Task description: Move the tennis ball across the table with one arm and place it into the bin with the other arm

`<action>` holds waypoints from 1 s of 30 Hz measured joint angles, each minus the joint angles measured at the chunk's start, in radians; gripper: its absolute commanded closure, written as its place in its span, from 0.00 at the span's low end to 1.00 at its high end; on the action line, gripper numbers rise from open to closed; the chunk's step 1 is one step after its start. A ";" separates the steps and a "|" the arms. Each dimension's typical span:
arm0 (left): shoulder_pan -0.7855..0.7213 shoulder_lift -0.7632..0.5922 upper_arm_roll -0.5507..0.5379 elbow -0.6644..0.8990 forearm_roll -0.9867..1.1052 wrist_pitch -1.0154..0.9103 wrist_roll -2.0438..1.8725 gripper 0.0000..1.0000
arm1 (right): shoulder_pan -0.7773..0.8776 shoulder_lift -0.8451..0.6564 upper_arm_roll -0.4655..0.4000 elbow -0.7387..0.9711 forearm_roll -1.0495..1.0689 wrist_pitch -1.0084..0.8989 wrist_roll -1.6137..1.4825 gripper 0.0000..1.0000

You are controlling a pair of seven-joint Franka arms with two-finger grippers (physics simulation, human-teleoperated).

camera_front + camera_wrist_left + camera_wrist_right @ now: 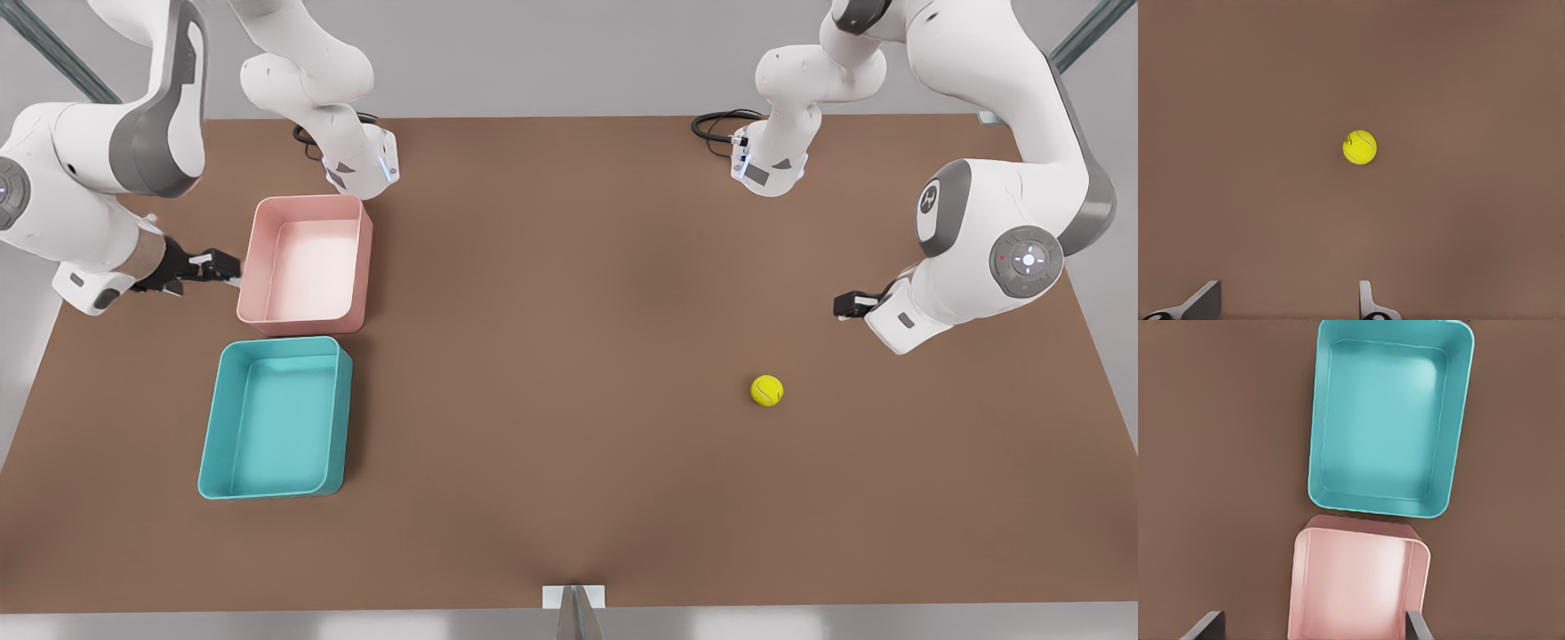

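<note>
Small yellow-green fuzzy tennis ball (766, 390) sits loose on the large matte brown tabletop (551, 373), toward the front view's right, well apart from both trays. Teal rectangular plastic bin (275, 418) with rounded corners and low walls lies at the front view's left, with the pale pink tray (306, 262) just beside its far end; both are empty.

Left gripper (852, 305) hangs above the table near the ball, not touching it; the left wrist view looks straight down on the ball (1359, 147) ahead of the spread fingertips (1368, 300), so the gripper is released and holds nothing. Right gripper (211, 265) hovers just beside the pink tray's outer wall, waiting; the right wrist view shows the bin (1391, 420) and pink tray (1358, 587) below, fingers (1418, 627) apart, nothing held.

Handling judgement: the ball is likely light, slightly springy, with felt that gives decent friction, not fragile. It is round, so it will roll off if nudged or pinched off-centre. Best hold looks like pads closing across its widest middle from straight above. Task looks unstarted: ball not yet gripped, the left arm seems placed to move it first
</note>
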 measured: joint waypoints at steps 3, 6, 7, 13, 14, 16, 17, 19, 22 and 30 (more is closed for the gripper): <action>-0.001 0.001 0.002 0.000 0.000 0.001 0.000 0.01 | -0.018 0.002 0.000 0.004 -0.001 0.011 0.003 0.00; 0.004 0.101 0.002 0.025 -0.011 0.002 0.014 0.79 | -0.031 0.014 -0.002 0.019 -0.003 0.016 0.006 0.00; 0.005 0.166 0.012 0.042 -0.039 0.016 0.033 0.79 | -0.032 0.019 -0.003 0.026 -0.004 0.017 0.007 0.00; 0.004 0.326 0.031 -0.126 -0.048 0.298 0.313 0.79 | 0.017 0.061 -0.006 0.086 -0.010 0.004 0.013 0.00; 0.007 0.339 0.043 -0.150 -0.047 0.334 0.383 0.79 | 0.033 0.064 -0.006 0.090 -0.011 0.002 0.014 0.00; 0.028 0.364 0.070 -0.201 -0.041 0.413 0.534 0.79 | 0.059 0.069 -0.006 0.094 -0.012 -0.001 0.017 0.00; 0.031 0.366 0.075 -0.254 -0.038 0.463 0.609 0.79 | 0.067 0.071 -0.008 0.094 -0.011 -0.002 0.018 0.00; 0.034 0.369 0.078 -0.302 -0.032 0.547 0.751 0.79 | 0.067 0.073 -0.013 0.094 -0.007 -0.006 0.020 0.00; 0.029 0.348 0.079 -0.328 -0.010 0.628 0.934 0.79 | 0.039 0.074 -0.013 0.095 -0.005 -0.010 0.024 0.00; 0.014 0.336 0.062 -0.380 0.009 0.717 1.230 0.79 | 0.047 0.077 -0.008 0.091 -0.011 -0.015 0.046 0.00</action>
